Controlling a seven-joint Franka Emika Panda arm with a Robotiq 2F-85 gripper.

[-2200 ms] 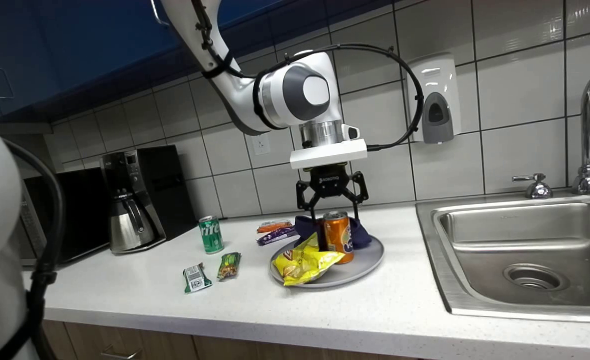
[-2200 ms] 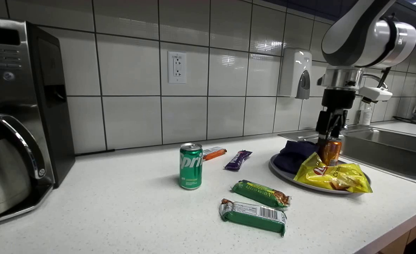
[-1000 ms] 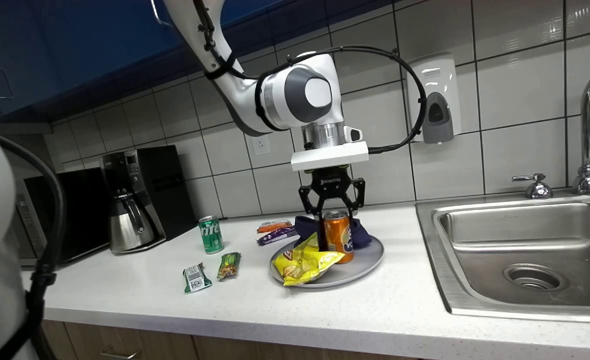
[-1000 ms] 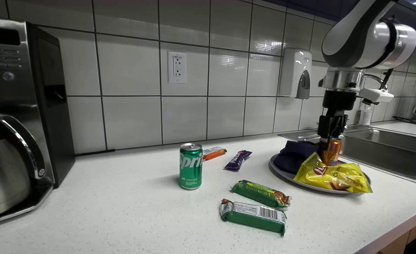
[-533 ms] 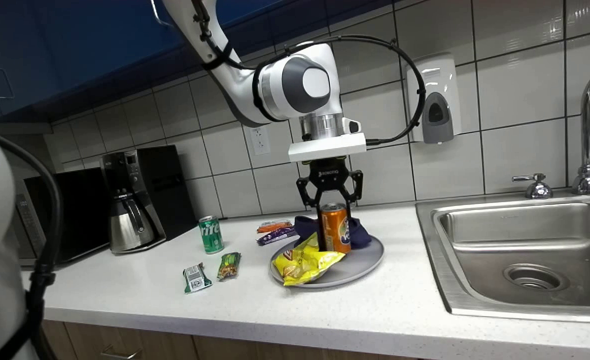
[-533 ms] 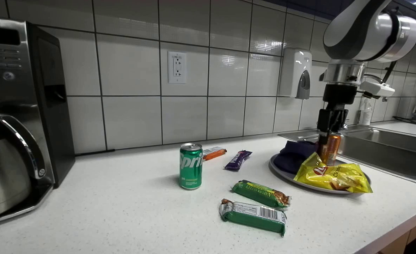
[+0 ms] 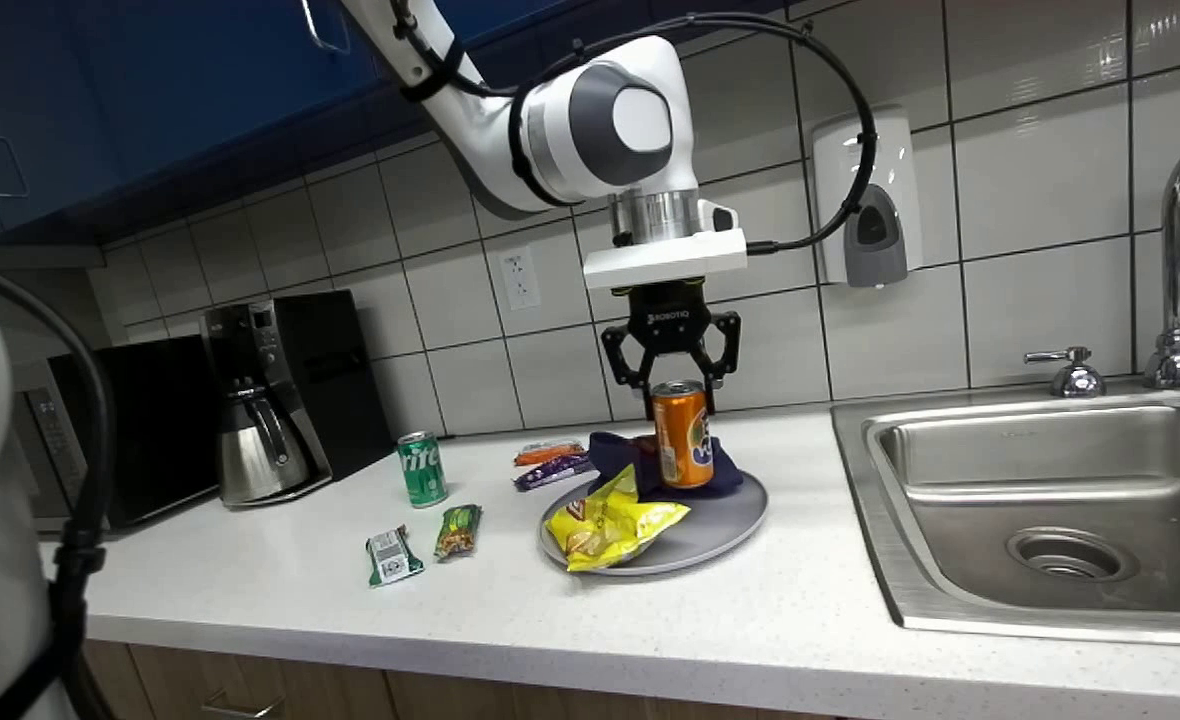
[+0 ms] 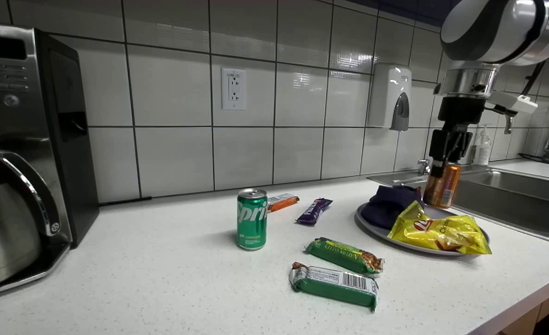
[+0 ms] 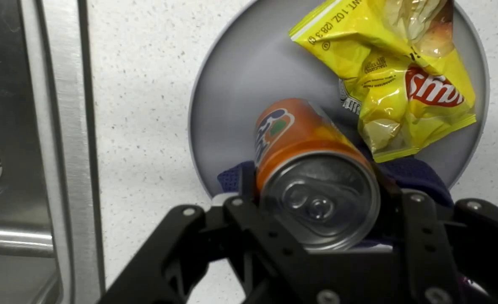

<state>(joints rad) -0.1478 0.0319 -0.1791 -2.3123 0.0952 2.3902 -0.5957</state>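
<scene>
Orange and glossy, the Fanta can [image 7: 684,440] is hanging roughly upright in the gripper [image 7: 680,408], whose jaws are pressing on both sides of its upper part, so the opening is matching the can's width. Its base is seemingly clearing the grey plate [image 7: 725,530], while a yellow Lay's chip bag [image 8: 442,231] and a bunched navy cloth [image 8: 386,207] are lying on that plate close by. Handling it well is probably depending on an even squeeze: can walls are giving easily under too much force and slipping under too little. Because the hold is sitting high, the lower body is likely to be swinging if the arm [image 7: 600,130] is jerking, so smooth, level motion is paying off. Height is mattering too, since the bag's crumpled corner and the cloth's folds could be catching the bottom rim. The steel sink [image 7: 888,530] is lying near the plate with a strip of white surface [image 9: 139,126] between, and a slip over it would be meaning a longer drop. Well apart from the gripper, a green Sprite can [image 8: 251,221] is standing on the same surface, and a purple-wrapped bar [image 8: 314,211], an orange-wrapped bar [image 8: 281,203], a green Nature Valley bar [image 8: 344,255] and a barcode-up green bar [image 8: 335,284] are lying near it
</scene>
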